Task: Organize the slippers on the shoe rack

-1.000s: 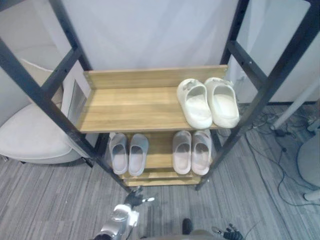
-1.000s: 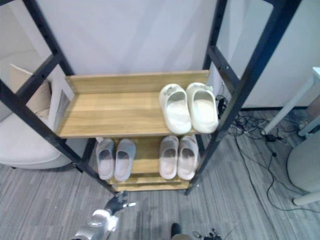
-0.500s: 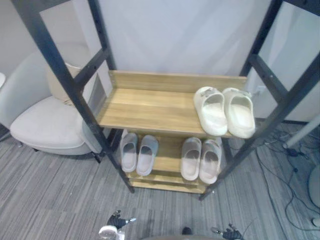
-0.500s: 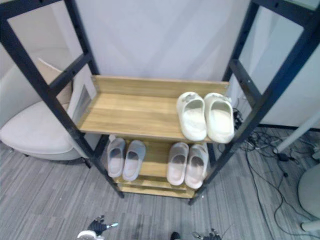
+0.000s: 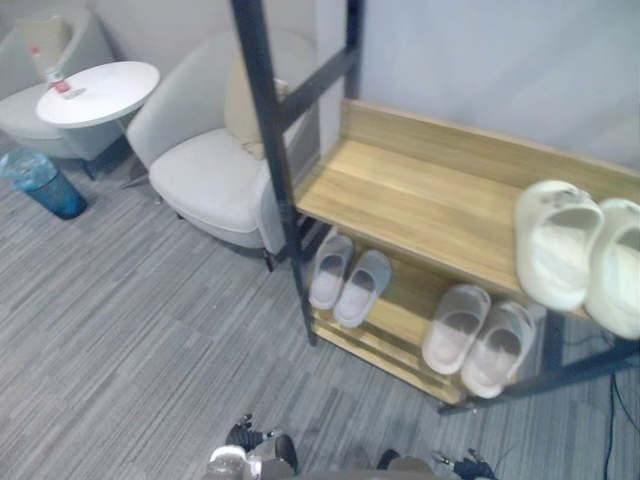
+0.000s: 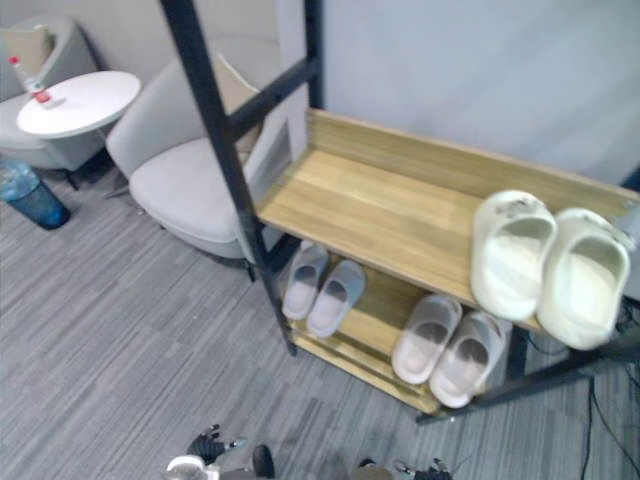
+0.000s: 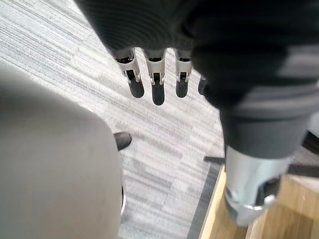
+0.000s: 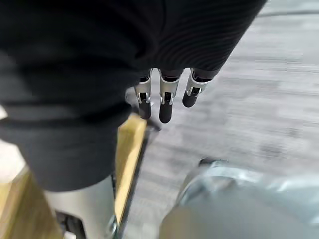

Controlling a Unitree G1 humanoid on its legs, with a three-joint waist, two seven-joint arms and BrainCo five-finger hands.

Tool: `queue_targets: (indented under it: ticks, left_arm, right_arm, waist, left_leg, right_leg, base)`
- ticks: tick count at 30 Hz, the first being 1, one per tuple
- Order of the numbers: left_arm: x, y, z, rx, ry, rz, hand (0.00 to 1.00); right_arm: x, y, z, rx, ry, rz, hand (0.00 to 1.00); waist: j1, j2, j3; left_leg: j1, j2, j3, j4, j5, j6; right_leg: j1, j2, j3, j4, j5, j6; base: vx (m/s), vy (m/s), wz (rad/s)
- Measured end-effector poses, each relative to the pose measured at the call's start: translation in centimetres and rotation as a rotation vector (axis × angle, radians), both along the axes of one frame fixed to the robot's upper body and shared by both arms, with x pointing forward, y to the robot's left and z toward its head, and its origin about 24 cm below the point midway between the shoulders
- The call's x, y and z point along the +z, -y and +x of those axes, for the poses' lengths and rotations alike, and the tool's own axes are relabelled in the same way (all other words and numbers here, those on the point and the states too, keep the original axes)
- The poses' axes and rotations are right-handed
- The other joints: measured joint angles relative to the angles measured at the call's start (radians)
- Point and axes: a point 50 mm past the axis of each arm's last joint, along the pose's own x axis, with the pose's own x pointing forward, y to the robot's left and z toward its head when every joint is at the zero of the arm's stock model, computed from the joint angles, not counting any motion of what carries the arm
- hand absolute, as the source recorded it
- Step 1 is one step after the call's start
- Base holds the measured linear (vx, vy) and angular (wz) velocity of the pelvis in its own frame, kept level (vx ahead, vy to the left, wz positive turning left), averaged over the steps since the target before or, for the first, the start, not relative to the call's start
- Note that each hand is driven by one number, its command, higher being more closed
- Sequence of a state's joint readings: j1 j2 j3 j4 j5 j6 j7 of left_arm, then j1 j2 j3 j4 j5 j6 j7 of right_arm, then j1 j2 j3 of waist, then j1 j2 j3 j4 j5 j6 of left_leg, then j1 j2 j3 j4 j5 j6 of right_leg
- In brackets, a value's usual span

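On the upper shelf (image 5: 420,200) of the black-framed shoe rack (image 5: 268,120), a pair of cream slippers (image 5: 555,245) sits side by side at the right end, toes toward the wall. The rest of that wooden board is bare. On the lower shelf (image 5: 400,310) there are two more pairs: pale grey slippers (image 5: 362,288) on the left and pinkish-grey slippers (image 5: 455,328) on the right, each pair with its two slippers touching or nearly so.

Left of the rack stands a white armchair (image 5: 205,175) with a cushion against its back. Farther left is a small round tabletop (image 5: 97,92) carrying a bottle (image 5: 60,82), and a blue bin (image 5: 40,182) stands on the grey striped carpet (image 5: 130,340) near it.

The left hand (image 7: 156,74) hangs low at the near edge over the carpet, fingers straight and relaxed, holding nothing. The right hand (image 8: 167,99) hangs likewise, fingers extended and empty, near the rack's foot.
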State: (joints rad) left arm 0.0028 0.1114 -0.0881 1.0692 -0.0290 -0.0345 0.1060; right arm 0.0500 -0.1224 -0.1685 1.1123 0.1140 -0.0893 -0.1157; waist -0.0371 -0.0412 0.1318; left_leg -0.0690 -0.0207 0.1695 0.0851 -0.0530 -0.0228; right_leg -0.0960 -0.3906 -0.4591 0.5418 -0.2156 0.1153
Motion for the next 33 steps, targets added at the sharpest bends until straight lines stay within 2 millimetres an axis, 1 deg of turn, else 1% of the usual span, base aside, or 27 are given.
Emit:
queue_targets:
  ticks: [1,2,3,5,6,7,8,9,10,11,12,13,16,17,19,20,21,23,24,26,27,28,29,30,31,32,33]
  left_arm:
    - [0.2,0.3,0.5,-0.016,0.016,-0.005,0.0]
    - [0.3,0.4,0.7,-0.017,0.028,-0.011,0.0]
    - [0.3,0.8,1.0,-0.011,0.038,-0.025,0.0]
    - [0.4,0.5,1.1,0.002,0.038,-0.02,0.0]
    - [0.4,0.4,1.3,0.007,0.042,-0.015,0.0]
    - [0.3,0.6,1.2,0.011,0.031,-0.019,0.0]
    - [0.3,0.6,1.1,0.01,0.03,-0.02,0.0]
    - [0.3,0.8,1.2,0.01,0.03,-0.025,0.0]
    - [0.1,0.7,0.8,0.001,0.012,-0.012,0.0]
    - [0.0,0.6,0.6,0.003,0.005,-0.01,0.0]
    - [0.0,0.3,0.4,0.021,-0.003,-0.005,0.0]
    - [0.0,0.1,0.5,0.034,0.002,0.001,0.0]
    - [0.2,-0.1,1.0,0.032,0.017,0.013,0.0]
    - [0.3,-0.2,1.0,0.031,0.021,0.016,0.0]
    - [0.4,0.0,1.4,0.026,0.038,0.013,0.0]
    - [0.5,0.1,1.4,0.024,0.043,0.01,0.0]
    - [0.7,0.1,2.1,0.023,0.057,0.011,0.0]
    - [0.8,0.1,2.4,0.021,0.062,0.011,0.0]
    - [0.9,0.2,2.7,0.02,0.068,0.011,0.0]
    - [0.9,0.4,2.8,0.02,0.073,0.004,0.0]
    - [0.8,0.7,2.6,0.022,0.066,-0.004,0.0]
    - [0.6,0.8,2.2,0.024,0.057,-0.007,0.0]
    - [0.9,0.2,2.6,0.02,0.067,0.01,0.0]
    - [0.9,0.0,2.8,0.023,0.069,0.016,0.0]
    - [0.9,0.1,2.8,0.027,0.067,0.01,0.0]
    - [0.8,0.2,2.6,0.04,0.066,0.0,0.0]
    - [0.8,0.0,2.4,0.047,0.058,0.001,0.0]
  right_arm:
    - [0.0,-0.1,0.1,0.019,-0.003,-0.003,0.0]
    - [0.0,-0.1,0.2,0.024,-0.005,-0.005,0.0]
    - [0.0,-0.3,0.4,0.034,-0.002,-0.003,0.0]
    - [0.1,-0.7,1.0,0.043,0.012,0.003,0.0]
    - [0.2,-1.1,1.5,0.043,0.026,0.011,0.0]
    - [0.3,-0.9,1.6,0.038,0.036,0.004,0.0]
    - [0.3,-0.9,1.6,0.037,0.037,0.004,0.0]
    - [0.4,-0.9,1.9,0.033,0.047,0.002,0.0]
    - [0.4,-1.5,2.3,0.038,0.055,0.018,0.0]
    - [0.3,-1.7,2.3,0.038,0.055,0.023,0.0]
    - [0.3,-2.3,2.4,0.048,0.056,0.036,0.0]
    - [0.2,-2.8,2.5,0.071,0.053,0.043,0.0]
    - [0.2,-3.0,2.5,0.088,0.049,0.042,0.0]
    - [0.1,-3.0,2.5,0.087,0.047,0.04,0.0]
    - [0.2,-2.9,2.5,0.082,0.047,0.038,0.0]
    - [0.1,-3.3,2.5,0.081,0.047,0.049,0.0]
    - [0.1,-3.4,2.4,0.074,0.047,0.05,0.0]
    - [0.1,-3.0,2.2,0.031,0.047,0.051,0.0]
    - [0.0,-3.1,2.1,0.013,0.048,0.057,0.0]
    - [0.2,-2.7,2.1,0.002,0.054,0.047,0.0]
    - [0.2,-2.2,1.7,-0.007,0.06,0.036,0.0]
    - [0.4,-2.0,1.9,-0.008,0.07,0.03,0.0]
    - [0.3,-2.5,2.0,-0.009,0.065,0.046,0.0]
    - [0.2,-2.9,2.0,-0.012,0.064,0.056,0.0]
    - [0.3,-2.8,2.2,-0.02,0.071,0.058,0.0]
    - [0.5,-2.8,2.6,-0.021,0.086,0.055,0.0]
    - [0.6,-2.9,2.9,-0.009,0.096,0.057,0.0]
  waist:
    - [-0.003,0.012,-0.001]
    - [-0.003,0.014,0.003]
    - [-0.014,0.023,0.01]
    - [-0.012,0.012,0.012]
    - [-0.011,-0.014,0.018]
    - [-0.01,-0.008,0.018]
    - [-0.009,-0.005,0.017]
    - [0.001,0.016,0.019]
    - [0.008,0.03,0.019]
    - [0.011,0.034,0.018]
    - [0.025,0.04,0.014]
    - [0.032,0.034,0.018]
    - [0.03,0.017,0.028]
    - [0.03,0.013,0.03]
    - [0.028,0.01,0.032]
    - [0.025,0.007,0.035]
    - [0.024,0.007,0.034]
    - [0.019,0.009,0.034]
    - [0.019,-0.005,0.04]
    - [0.01,0.004,0.041]
    - [0.013,0.027,0.029]
    - [0.015,0.043,0.02]
    - [0.023,0.007,0.03]
    - [0.021,-0.009,0.03]
    - [0.02,-0.019,0.033]
    - [0.021,0.002,0.048]
    - [0.02,0.006,0.052]
  left_leg:
    - [0.005,-0.01,-0.051,0.007,0.0,0.002]
    - [0.006,-0.006,-0.071,0.009,0.0,0.001]
    - [-0.005,0.012,-0.144,0.016,0.001,0.0]
    - [-0.018,0.005,-0.23,0.016,0.008,-0.011]
    - [-0.017,-0.02,-0.279,0.011,0.017,-0.025]
    - [-0.009,-0.02,-0.33,-0.014,0.036,-0.042]
    - [-0.009,-0.019,-0.332,-0.018,0.04,-0.043]
    - [-0.002,-0.002,-0.346,-0.047,0.054,-0.052]
    - [0.002,0.028,-0.347,-0.077,0.073,-0.067]
    - [0.004,0.036,-0.345,-0.081,0.074,-0.069]
    - [0.0,0.052,-0.341,-0.087,0.079,-0.077]
    - [-0.008,0.061,-0.343,-0.089,0.087,-0.088]
    - [-0.036,0.068,-0.339,-0.085,0.119,-0.095]
    - [-0.044,0.066,-0.304,-0.087,0.14,-0.093]
    - [-0.074,0.054,-0.213,-0.091,0.196,-0.064]
    - [-0.084,0.066,-0.09,-0.059,0.168,-0.019]
    - [-0.142,0.098,0.084,0.094,0.058,0.049]
    - [-0.186,0.143,0.248,0.29,-0.045,0.096]
    - [-0.196,0.158,0.302,0.376,-0.106,0.112]
    - [-0.193,0.187,0.309,0.443,-0.17,0.094]
    - [-0.189,0.212,0.275,0.446,-0.204,0.04]
    - [-0.192,0.212,0.249,0.427,-0.255,0.01]
    - [-0.205,0.129,0.211,0.426,-0.267,0.023]
    - [-0.205,0.094,0.196,0.418,-0.273,0.033]
    - [-0.183,0.052,0.169,0.414,-0.279,0.051]
    - [-0.156,0.022,0.141,0.402,-0.282,0.065]
    - [-0.133,0.008,0.131,0.379,-0.28,0.07]
  right_leg:
    - [-0.054,0.01,0.139,0.118,0.042,-0.064]
    - [-0.077,0.025,0.188,0.133,0.026,-0.057]
    - [-0.081,0.138,0.348,0.091,-0.043,-0.024]
    - [-0.071,0.234,0.451,-0.026,-0.065,-0.034]
    - [-0.047,0.257,0.473,-0.14,-0.051,-0.046]
    - [-0.002,0.261,0.443,-0.181,-0.059,-0.049]
    - [0.001,0.262,0.439,-0.187,-0.058,-0.05]
    - [0.024,0.271,0.409,-0.226,-0.044,-0.059]
    - [0.055,0.298,0.38,-0.289,-0.014,-0.072]
    - [0.062,0.306,0.377,-0.306,-0.005,-0.075]
    - [0.074,0.327,0.374,-0.343,0.017,-0.082]
    - [0.082,0.34,0.362,-0.367,0.028,-0.089]
    - [0.083,0.346,0.322,-0.375,0.033,-0.098]
    - [0.088,0.343,0.301,-0.375,0.036,-0.1]
    - [0.097,0.335,0.254,-0.374,0.044,-0.106]
    - [0.1,0.325,0.201,-0.376,0.046,-0.117]
    - [0.1,0.32,0.135,-0.373,0.037,-0.129]
    - [0.1,0.293,0.023,-0.35,0.034,-0.131]
    - [0.098,0.256,-0.048,-0.333,0.023,-0.116]
    - [0.094,0.216,-0.108,-0.29,0.0,-0.085]
    - [0.073,0.207,-0.136,-0.23,-0.046,-0.056]
    - [0.049,0.201,-0.129,-0.176,-0.079,-0.038]
    - [-0.001,0.154,-0.022,-0.071,-0.132,-0.023]
    - [-0.011,0.136,0.011,-0.041,-0.145,-0.013]
    - [-0.024,0.102,0.067,0.053,-0.137,-0.031]
    - [-0.083,0.104,0.167,0.194,-0.139,-0.057]
    - [-0.101,0.126,0.224,0.232,-0.146,-0.045]
  base:
    - [0.17,0.095,1.17]
    - [0.22,-0.01,1.47]
    - [0.12,-0.106,1.19]
    - [0.12,-0.153,1.57]
    - [0.13,-0.221,1.8]
    - [0.12,-0.192,1.26]
    - [0.09,-0.122,0.82]
    - [0.05,-0.097,0.44]
    - [0.06,-0.124,0.42]
    - [0.03,-0.114,0.17]
    - [0.03,-0.114,0.06]
    - [0.02,-0.099,0.1]
    - [0.0,-0.049,0.44]
    - [-0.03,-0.04,0.69]
    - [-0.07,-0.015,0.86]
    - [-0.13,-0.004,1.09]
    - [-0.14,-0.003,1.21]
    - [-0.14,0.042,1.34]
    - [-0.17,0.142,1.41]
    - [-0.12,0.202,1.39]
    - [-0.05,0.188,1.16]
    - [-0.02,0.317,1.18]
    - [0.02,0.205,0.95]
    - [0.1,0.291,1.23]
    - [0.15,0.246,1.08]
    - [0.18,0.261,0.97]
    - [0.2,0.254,0.68]
